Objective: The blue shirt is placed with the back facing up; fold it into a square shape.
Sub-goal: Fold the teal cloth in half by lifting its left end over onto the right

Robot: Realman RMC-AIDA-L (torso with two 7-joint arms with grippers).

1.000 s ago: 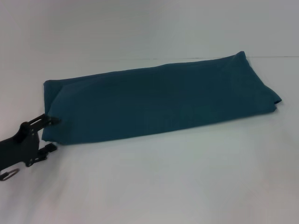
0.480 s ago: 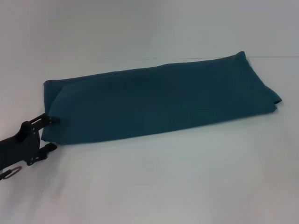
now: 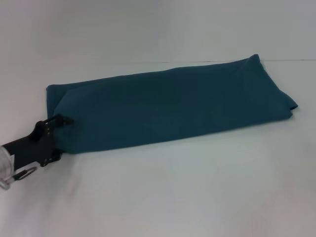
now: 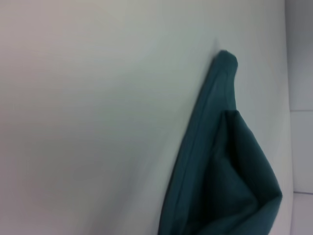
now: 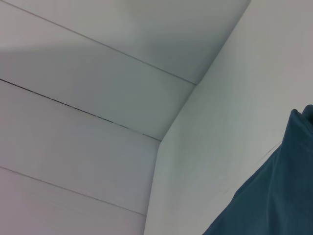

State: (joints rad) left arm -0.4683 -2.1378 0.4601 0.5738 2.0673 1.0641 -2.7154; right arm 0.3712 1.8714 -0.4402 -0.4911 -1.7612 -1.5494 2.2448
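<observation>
The blue shirt (image 3: 173, 106) lies on the white table, folded into a long band that runs from near left to far right, plain side up. My left gripper (image 3: 58, 138) is at the band's near left corner. It is open, one finger (image 3: 63, 119) lies over the cloth's top and the other sits low at the corner's front edge. The left wrist view shows the shirt's folded edge (image 4: 205, 147) running away across the table. The right wrist view catches only one end of the shirt (image 5: 274, 196). My right gripper is out of sight.
The white table (image 3: 197, 187) spreads wide in front of the shirt and behind it. A pale panelled wall (image 5: 98, 98) stands past the table's far edge. Nothing else lies on the table.
My left gripper has slid forward and to the right, from just beside the shirt's corner to straddling it. The shirt has not moved.
</observation>
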